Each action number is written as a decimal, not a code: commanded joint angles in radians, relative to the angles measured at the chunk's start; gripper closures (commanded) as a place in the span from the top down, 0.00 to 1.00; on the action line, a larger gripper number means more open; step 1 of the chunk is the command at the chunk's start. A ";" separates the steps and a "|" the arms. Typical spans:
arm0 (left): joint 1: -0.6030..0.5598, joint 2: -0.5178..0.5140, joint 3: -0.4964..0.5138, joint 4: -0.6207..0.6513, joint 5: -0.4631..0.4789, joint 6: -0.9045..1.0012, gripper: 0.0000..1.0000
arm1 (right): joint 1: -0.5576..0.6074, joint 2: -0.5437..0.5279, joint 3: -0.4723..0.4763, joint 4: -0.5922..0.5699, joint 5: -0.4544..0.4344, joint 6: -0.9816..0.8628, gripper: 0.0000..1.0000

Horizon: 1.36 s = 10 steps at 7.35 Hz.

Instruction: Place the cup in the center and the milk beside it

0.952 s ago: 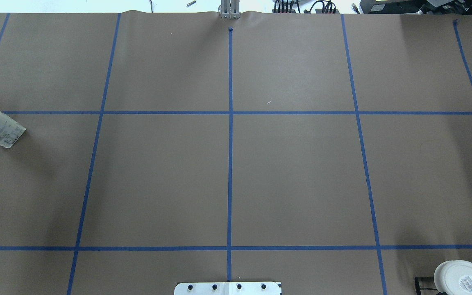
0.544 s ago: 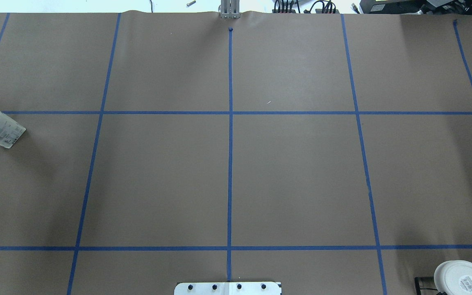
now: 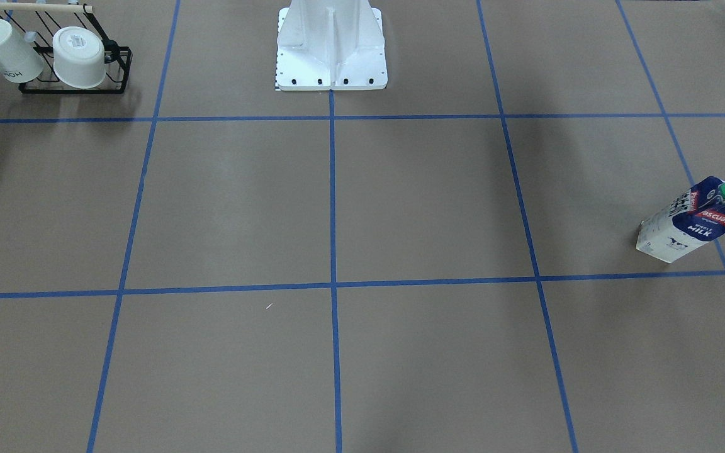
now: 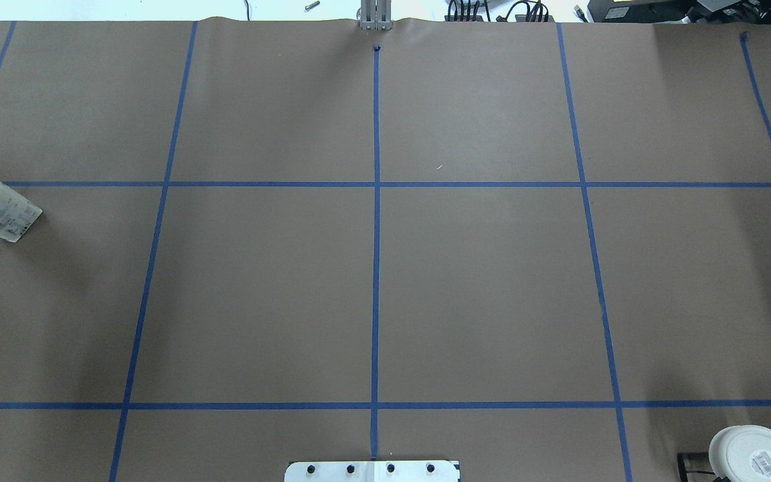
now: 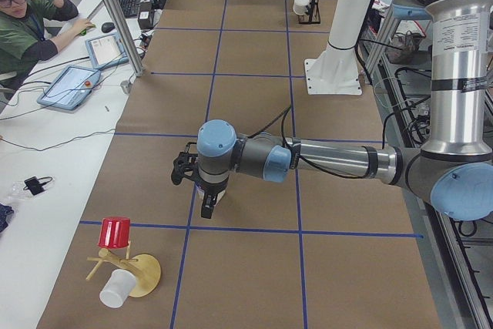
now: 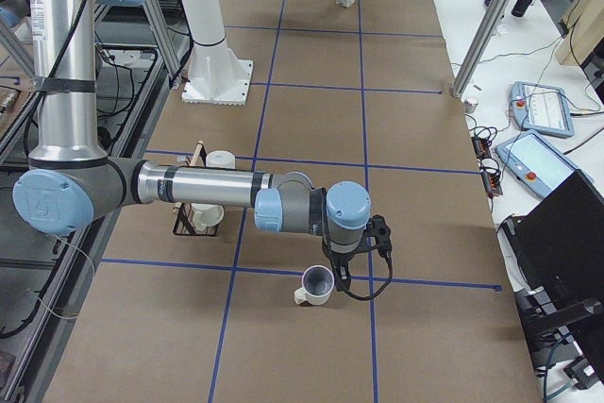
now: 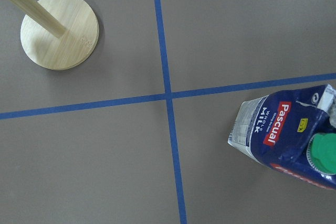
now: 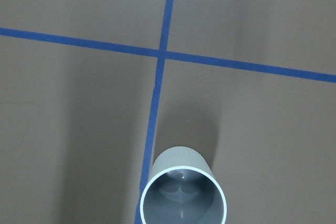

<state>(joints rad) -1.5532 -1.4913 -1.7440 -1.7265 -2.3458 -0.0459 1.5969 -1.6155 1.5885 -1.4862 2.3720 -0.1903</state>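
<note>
Jaws: you can't tell on either side. The left gripper and right gripper appear only in the side views.

The left gripper hangs over the tall blue-and-white gable milk carton with green cap, which stands upright at the robot's left end, just beside a tape crossing. The right gripper hangs at the rim of the plain white cylindrical mug with loop handle. You can't tell whether they touch. The mug stands upright on a blue tape line near a crossing, at the right end.

Both are well apart from the brown centre patch with one blue tape line.

Versus 0.5 s and 1.0 s ago, the overhead view is unchanged and the carton is in the same spot.

Around them:
- A black wire rack with two white cups sits near the right arm.
- A round-based wooden mug tree stands near the carton.
</note>
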 commanded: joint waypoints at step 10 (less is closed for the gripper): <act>-0.001 -0.001 0.000 -0.016 -0.006 -0.012 0.99 | -0.150 -0.064 -0.144 0.273 -0.142 -0.004 0.55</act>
<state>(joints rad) -1.5539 -1.4914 -1.7426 -1.7426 -2.3516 -0.0571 1.4563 -1.6651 1.4437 -1.2135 2.2406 -0.1921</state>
